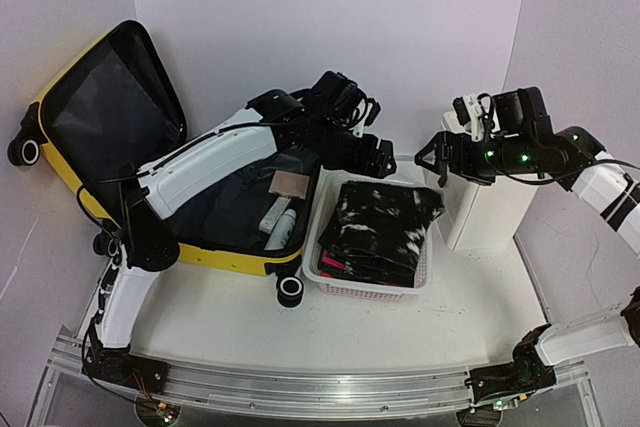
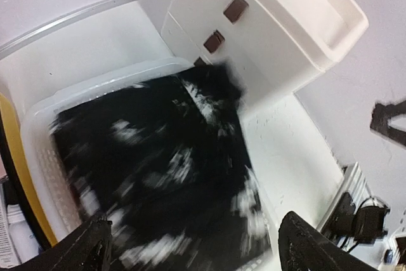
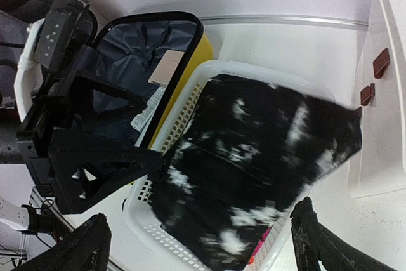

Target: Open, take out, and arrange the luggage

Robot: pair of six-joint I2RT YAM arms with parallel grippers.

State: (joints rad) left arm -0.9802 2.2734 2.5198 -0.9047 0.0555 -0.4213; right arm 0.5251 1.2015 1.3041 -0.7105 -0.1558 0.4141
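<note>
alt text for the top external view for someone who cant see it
An open yellow suitcase lies at left beside a white basket holding a folded black-and-white garment. The left gripper hangs above the basket's far edge, and the right gripper hovers by a white cabinet.

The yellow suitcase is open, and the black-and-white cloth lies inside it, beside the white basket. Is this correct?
Not quite. The black-and-white cloth lies in the white basket, not inside the yellow suitcase, as the top external view shows. The suitcase is indeed open and lies beside the basket.
</note>
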